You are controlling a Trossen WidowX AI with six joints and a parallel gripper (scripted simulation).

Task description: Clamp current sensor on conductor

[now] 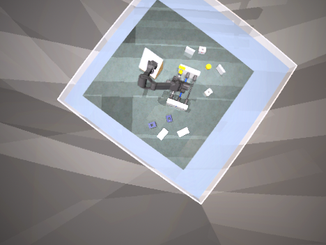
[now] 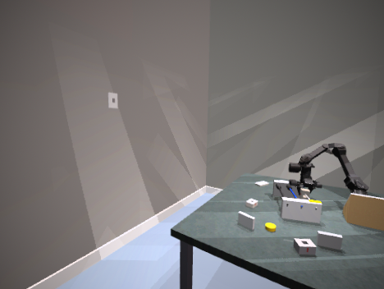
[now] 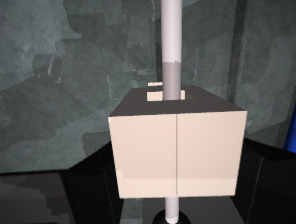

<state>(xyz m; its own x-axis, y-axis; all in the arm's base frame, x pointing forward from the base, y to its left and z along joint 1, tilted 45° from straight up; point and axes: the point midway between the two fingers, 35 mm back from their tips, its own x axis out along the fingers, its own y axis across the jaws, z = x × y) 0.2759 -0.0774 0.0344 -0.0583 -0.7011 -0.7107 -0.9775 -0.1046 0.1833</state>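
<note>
The split-core sensor [image 3: 175, 150] is a cream box with a dark top, and its two halves meet at a thin middle seam. It sits round a grey-white conductor [image 3: 171, 30] that passes through its opening. My gripper [image 3: 165, 134] [image 1: 178, 87] [image 2: 304, 190] is shut on the sensor, with dark fingers on both of its sides. The conductors run between two white end blocks [image 1: 177, 104] [image 1: 189, 70] [image 2: 300, 210]. A blue conductor [image 3: 291, 135] [image 1: 185, 81] runs beside the clamped one. The sensor's arrow and the LOAD marker cannot be made out.
A cardboard box [image 1: 151, 60] [image 2: 365, 211] stands by the arm's base. A yellow disc [image 1: 208, 66] [image 2: 269, 226], several small white blocks [image 1: 189, 51] [image 2: 246, 220] and two purple pieces [image 1: 152, 124] [image 1: 169, 118] lie around the rig. The table edge [image 2: 213, 244] is near the front.
</note>
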